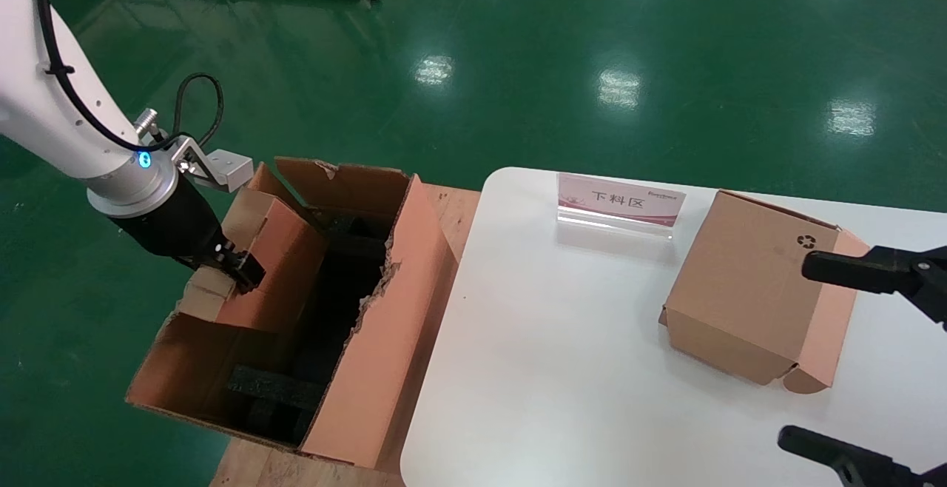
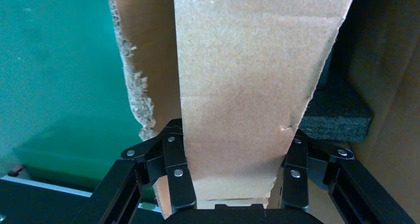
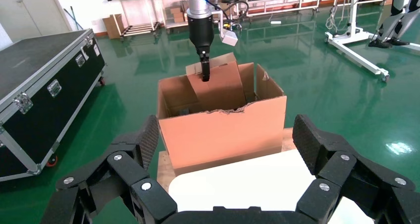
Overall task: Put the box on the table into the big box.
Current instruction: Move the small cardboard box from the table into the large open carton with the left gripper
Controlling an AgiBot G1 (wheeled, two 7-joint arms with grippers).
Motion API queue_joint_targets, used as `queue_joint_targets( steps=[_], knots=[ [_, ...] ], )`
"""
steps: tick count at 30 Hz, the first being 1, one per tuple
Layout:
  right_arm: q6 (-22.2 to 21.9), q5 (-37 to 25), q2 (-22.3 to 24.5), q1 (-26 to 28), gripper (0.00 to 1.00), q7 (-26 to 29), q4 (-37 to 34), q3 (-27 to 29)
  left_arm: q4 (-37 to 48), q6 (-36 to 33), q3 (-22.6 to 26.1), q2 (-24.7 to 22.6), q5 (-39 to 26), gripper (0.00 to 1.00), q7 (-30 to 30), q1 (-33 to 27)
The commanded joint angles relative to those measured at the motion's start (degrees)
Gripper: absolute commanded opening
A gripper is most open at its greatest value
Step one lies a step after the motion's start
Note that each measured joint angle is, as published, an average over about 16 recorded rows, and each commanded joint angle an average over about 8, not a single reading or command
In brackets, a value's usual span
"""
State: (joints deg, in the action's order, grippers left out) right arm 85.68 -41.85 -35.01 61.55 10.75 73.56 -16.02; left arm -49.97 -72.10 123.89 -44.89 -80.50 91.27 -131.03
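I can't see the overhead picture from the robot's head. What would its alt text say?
The left gripper holds a small brown box over the big box, jaws shut on it. On the white table sits a cardboard box with a recycling mark, by the open right gripper.

The slim plain brown cardboard box (image 1: 277,265) is held tilted over the large torn-rimmed brown carton (image 1: 385,339), left of the white round-cornered table (image 1: 562,368).

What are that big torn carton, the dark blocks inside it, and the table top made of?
The large brown carton with ragged rims looks like matte corrugated cardboard: its torn edges show fluted layers. The black blocks inside seem to be foam, judging by their grainy, porous surface. The white round-cornered table has a smooth, faintly glossy top, perhaps laminate or plastic; I can't tell which.
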Motion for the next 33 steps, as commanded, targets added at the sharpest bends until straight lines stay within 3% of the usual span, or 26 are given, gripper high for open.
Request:
queue_joint_targets(
  steps=[1,18,33],
  knots=[
    [0.0,0.0,0.0,0.0,1.0,0.0,0.0,0.0,-0.32,-0.04,0.14,0.14,-0.22,0.0,0.25,-0.04],
    [0.0,0.0,0.0,0.0,1.0,0.0,0.0,0.0,-3.3,-1.7,1.68,0.35,-2.65,0.0,4.08,-2.26],
    [0.0,0.0,0.0,0.0,1.0,0.0,0.0,0.0,-5.62,0.02,2.55,0.52,-4.12,0.0,8.71,0.07]
  ],
)
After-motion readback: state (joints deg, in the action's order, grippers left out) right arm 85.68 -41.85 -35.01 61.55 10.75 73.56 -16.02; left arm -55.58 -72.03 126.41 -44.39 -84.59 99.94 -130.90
